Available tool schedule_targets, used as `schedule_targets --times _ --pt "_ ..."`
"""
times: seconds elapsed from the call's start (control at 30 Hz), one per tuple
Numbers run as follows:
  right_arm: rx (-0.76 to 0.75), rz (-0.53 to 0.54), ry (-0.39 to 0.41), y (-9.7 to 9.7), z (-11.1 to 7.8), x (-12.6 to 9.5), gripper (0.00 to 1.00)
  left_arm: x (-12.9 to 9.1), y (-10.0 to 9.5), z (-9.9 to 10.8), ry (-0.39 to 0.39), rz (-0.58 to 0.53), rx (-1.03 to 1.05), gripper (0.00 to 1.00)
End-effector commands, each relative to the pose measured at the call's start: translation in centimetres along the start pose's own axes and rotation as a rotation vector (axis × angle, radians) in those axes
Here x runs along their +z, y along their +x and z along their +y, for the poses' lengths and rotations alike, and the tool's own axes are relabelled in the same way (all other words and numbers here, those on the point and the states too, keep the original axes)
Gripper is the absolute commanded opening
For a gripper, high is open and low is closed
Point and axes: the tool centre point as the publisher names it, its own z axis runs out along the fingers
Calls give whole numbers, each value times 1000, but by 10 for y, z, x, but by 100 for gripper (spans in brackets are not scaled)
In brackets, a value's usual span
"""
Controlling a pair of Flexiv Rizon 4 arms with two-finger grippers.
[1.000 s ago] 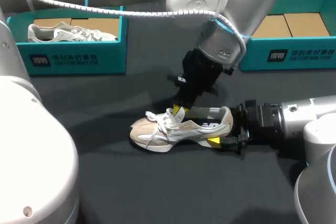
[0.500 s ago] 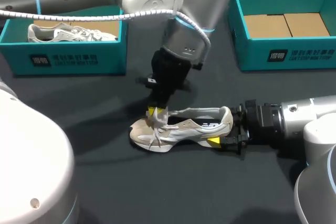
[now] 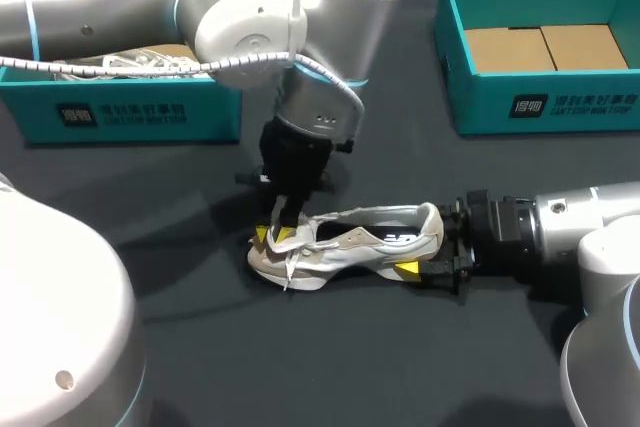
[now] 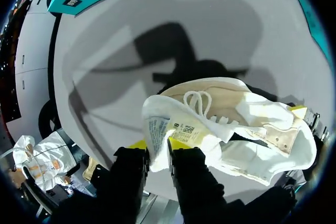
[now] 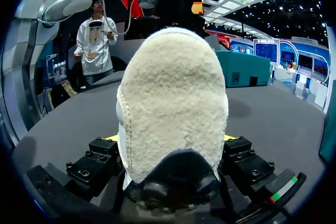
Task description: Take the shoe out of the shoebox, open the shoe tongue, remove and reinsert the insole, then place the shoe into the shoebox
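Observation:
A beige and white shoe (image 3: 350, 242) lies on its sole mid-table, toe to the left. My right gripper (image 3: 413, 244) clasps its fuzzy heel (image 5: 173, 103) from both sides, shut on the shoe. My left gripper (image 3: 276, 237) points down over the laces near the toe. The white tongue (image 4: 176, 127), folded forward with its label showing, lies between the slightly parted fingers (image 4: 189, 163) of the left gripper (image 4: 159, 145), which is open. The shoe's mouth (image 3: 385, 217) is exposed. An open teal shoebox (image 3: 540, 102) with a cardboard floor stands at the back right.
A second teal shoebox (image 3: 130, 112) sits at the back left, holding another white shoe (image 3: 150, 57) mostly hidden by my left arm. Dark bare tabletop (image 3: 330, 357) lies in front of the shoe.
My left gripper swung from the shoe's middle leftward to the toe, drawing the tongue forward, and its fingers have parted a little. The right gripper and shoe stayed put.

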Motion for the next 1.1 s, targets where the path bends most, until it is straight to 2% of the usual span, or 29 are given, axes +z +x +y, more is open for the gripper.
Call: schedule_targets --times 0.03,0.1,0.23,0.33,0.5,0.73,0.93,1.1 --pt "0 -2 4 1 0 0 0 12 8 -3 0 -43 -2 44" --pt "0 -2 4 1 0 0 0 17 6 -4 3 -62 -2 49" --pt "0 -2 4 1 0 0 0 22 -3 -7 6 -84 -5 80" --pt "0 -2 4 1 0 0 0 22 -11 -9 12 -89 -12 86" --pt "0 -2 4 1 0 0 0 2 -25 -7 11 -24 0 85" --pt "0 -2 4 1 0 0 0 -46 -38 2 18 104 106 84" --pt "0 -2 4 1 0 0 0 -90 -32 12 72 201 250 84" --pt "0 -2 4 1 0 0 0 -117 -21 23 129 258 404 83"
